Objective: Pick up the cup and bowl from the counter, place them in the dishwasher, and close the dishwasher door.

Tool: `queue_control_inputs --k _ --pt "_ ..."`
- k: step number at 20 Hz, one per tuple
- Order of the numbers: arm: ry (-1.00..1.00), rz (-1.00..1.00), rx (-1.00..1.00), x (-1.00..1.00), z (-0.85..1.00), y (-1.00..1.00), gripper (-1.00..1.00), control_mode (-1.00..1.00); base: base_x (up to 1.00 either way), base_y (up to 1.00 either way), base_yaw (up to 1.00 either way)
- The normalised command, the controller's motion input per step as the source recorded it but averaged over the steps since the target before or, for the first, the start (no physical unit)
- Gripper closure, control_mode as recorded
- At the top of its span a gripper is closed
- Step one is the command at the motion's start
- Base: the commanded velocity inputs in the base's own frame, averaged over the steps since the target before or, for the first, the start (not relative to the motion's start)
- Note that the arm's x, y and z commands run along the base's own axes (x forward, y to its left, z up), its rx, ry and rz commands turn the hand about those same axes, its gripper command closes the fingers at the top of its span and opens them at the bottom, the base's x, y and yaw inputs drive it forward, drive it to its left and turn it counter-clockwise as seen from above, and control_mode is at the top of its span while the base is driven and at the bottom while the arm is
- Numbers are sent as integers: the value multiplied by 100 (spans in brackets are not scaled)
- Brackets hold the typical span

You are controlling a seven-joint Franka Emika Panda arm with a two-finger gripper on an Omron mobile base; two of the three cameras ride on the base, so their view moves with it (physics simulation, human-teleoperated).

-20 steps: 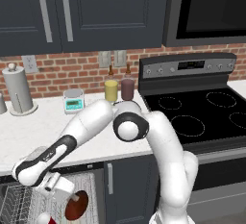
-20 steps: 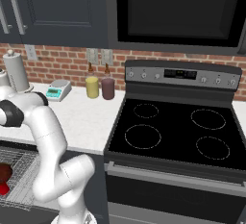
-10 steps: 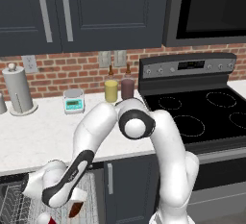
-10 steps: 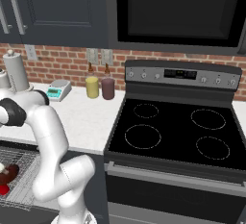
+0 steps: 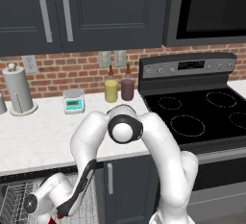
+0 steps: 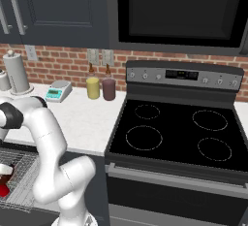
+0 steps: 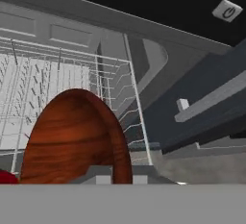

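Hand view, gripper point(image 7: 115, 177): clenched on the near rim of the bowl point(image 7: 72, 136); the bowl stands on edge, its reddish-brown wood-grain face filling the lower left, directly over the rack.
Hand view, rack point(image 7: 57, 79): light grey wire basket behind and beside the bowl; its right corner post sits just beside the bowl's upper edge.
Hand view, cup point(image 7: 7, 177): a red sliver shows at the lower left edge, touching or just beside the bowl's base; which of the two cannot be told.
Hand view, dishwasher point(image 7: 149, 64): grey inner tub wall lies behind the rack, with a dark control strip above it.
Left base view, arm point(image 5: 86, 170): bends down from the elbow at counter height into the open dishwasher at lower left; the wrist ends over the rack point(image 5: 14, 201), with a small red patch below it at the frame's bottom edge.
Right base view, cup point(image 6: 4, 180): red with a white inside, on the rack point(image 6: 24, 181) at the far left edge.
Counter point(image 5: 43, 131): white marble-look surface carries a paper towel roll point(image 5: 18, 89) at the left, a small scale point(image 5: 73, 100) near the brick wall, and a yellow stoppered bottle just beside a maroon stoppered bottle.
Stovetop point(image 5: 202, 115): black, four rings, just right of the counter.
Upper cabinets point(image 5: 81, 11): dark, above the counter.
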Motion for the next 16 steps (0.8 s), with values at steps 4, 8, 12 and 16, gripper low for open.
queue_control_inputs --k 4,8,12,16 --pt "-19 5 22 0 -63 34 100 -100 0 0 0" --pt "-10 0 27 0 -65 0 100 -100 0 0 0" --pt "-8 0 25 0 -82 0 100 -100 0 0 0" --pt "0 0 26 0 -82 0 100 -100 0 0 0"
